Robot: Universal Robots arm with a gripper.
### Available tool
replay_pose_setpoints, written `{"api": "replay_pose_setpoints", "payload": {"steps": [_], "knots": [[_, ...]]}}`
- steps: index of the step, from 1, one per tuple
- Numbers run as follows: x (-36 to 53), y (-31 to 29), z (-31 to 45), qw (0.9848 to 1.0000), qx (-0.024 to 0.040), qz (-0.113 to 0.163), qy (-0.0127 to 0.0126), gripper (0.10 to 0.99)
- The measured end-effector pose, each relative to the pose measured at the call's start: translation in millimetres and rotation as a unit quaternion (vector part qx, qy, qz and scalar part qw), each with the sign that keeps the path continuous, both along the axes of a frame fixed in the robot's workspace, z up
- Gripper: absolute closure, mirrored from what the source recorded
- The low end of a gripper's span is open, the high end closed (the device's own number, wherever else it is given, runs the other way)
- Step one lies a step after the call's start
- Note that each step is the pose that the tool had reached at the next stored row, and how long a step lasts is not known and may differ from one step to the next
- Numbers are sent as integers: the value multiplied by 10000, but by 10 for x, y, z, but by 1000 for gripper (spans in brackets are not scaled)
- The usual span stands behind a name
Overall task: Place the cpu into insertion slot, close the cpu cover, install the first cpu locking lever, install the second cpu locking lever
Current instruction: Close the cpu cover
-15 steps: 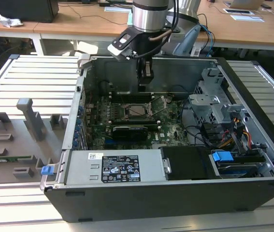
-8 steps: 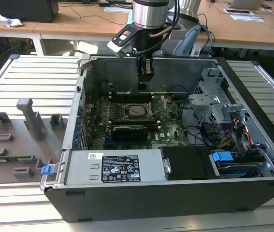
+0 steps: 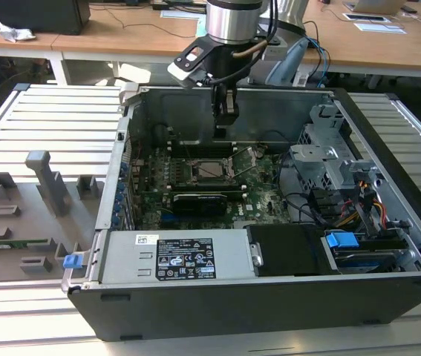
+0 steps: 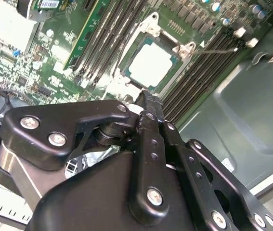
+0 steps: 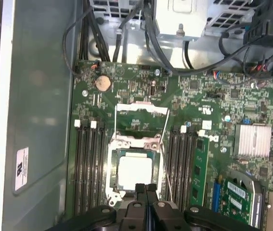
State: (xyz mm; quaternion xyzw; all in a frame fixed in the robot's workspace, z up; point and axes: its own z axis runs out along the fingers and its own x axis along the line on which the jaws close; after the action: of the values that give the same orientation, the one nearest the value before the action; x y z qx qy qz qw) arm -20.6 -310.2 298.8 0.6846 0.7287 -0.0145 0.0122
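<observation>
Smooth black gripper (image 5: pixel 146 186) with a slight sheen and bright metal screws. Just past its fingertips, the chip (image 5: pixel 135 172) has a dull, pale silver metal top, framed by a shinier silvery metal cover (image 5: pixel 134 143). The surrounding circuit board (image 5: pixel 126 86) is glossy green, and the case wall (image 5: pixel 40 106) to one side of the fingers is matt grey sheet metal.

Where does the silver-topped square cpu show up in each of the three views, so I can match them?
Exterior view: the silver-grey square cpu lies mid-board inside the open computer case, below the black gripper.
Second wrist view: it lies just beyond the gripper, beside long black memory slots.
First wrist view: just beyond the gripper, between memory slots, at.
Shared landmark: the gripper's shut fingers, close to the cpu.
</observation>
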Motion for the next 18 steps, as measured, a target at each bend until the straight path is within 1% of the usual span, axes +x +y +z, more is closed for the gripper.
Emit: {"api": "replay_pose_setpoints", "payload": {"steps": [1,3,4,7,8,9,10,12,14,15,17,18], "knots": [[122,1,0,10000,-1,0,5,980],[285,1,0,10000,-2,0,13,980],[386,3,-1,10000,-1,0,16,980],[529,4,0,10000,-7,-1,19,980],[562,4,0,10000,-9,0,19,980],[652,5,0,10000,-13,0,21,980],[719,6,0,10000,-16,-1,22,980],[885,6,0,10000,-24,-1,24,980],[973,7,-1,10000,-34,-1,26,980],[997,7,-1,10000,-38,0,27,980],[1024,7,-6,10000,-39,0,29,980],[1033,7,-40,10000,-40,0,32,980]]}}
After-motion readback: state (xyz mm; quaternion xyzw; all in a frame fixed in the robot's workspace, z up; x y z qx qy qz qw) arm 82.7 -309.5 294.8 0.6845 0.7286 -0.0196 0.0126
